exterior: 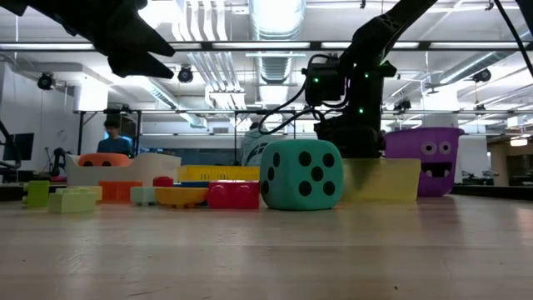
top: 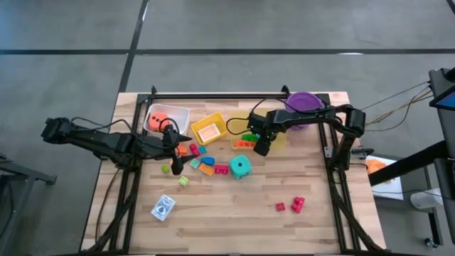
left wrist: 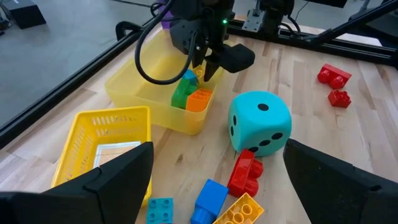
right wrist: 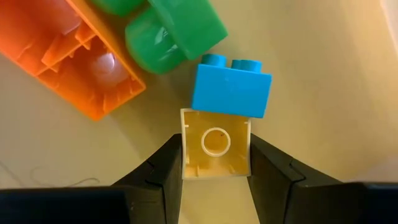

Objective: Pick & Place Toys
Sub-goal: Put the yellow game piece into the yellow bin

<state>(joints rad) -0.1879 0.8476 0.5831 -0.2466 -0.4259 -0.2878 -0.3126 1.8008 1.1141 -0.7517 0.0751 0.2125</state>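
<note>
Right gripper (right wrist: pixel 216 163) is pinched on a small yellow brick (right wrist: pixel 216 143) inside the translucent yellow bin (left wrist: pixel 144 93), with a blue brick (right wrist: pixel 231 85), green brick (right wrist: pixel 171 28) and orange brick (right wrist: pixel 74 53) packed right against it; the teal die (top: pixel 240 167) sits just outside the bin, with the yellow basket (top: pixel 208 129), clear bin (top: pixel 178 114) holding the orange die (top: pixel 158 116), and purple bucket (top: pixel 304 101) around. Right arm reaches in from the bucket side, wrist tipped down into the bin; left gripper (top: pixel 175 158) hangs above the loose bricks (top: pixel 202 163) mid-table, fingers spread wide with nothing between them. Card box (top: pixel 163 208) and two red bricks (top: pixel 291 205) lie well apart near the front edge; in the low view the translucent yellow bin blocks the right gripper's fingertips.
</note>
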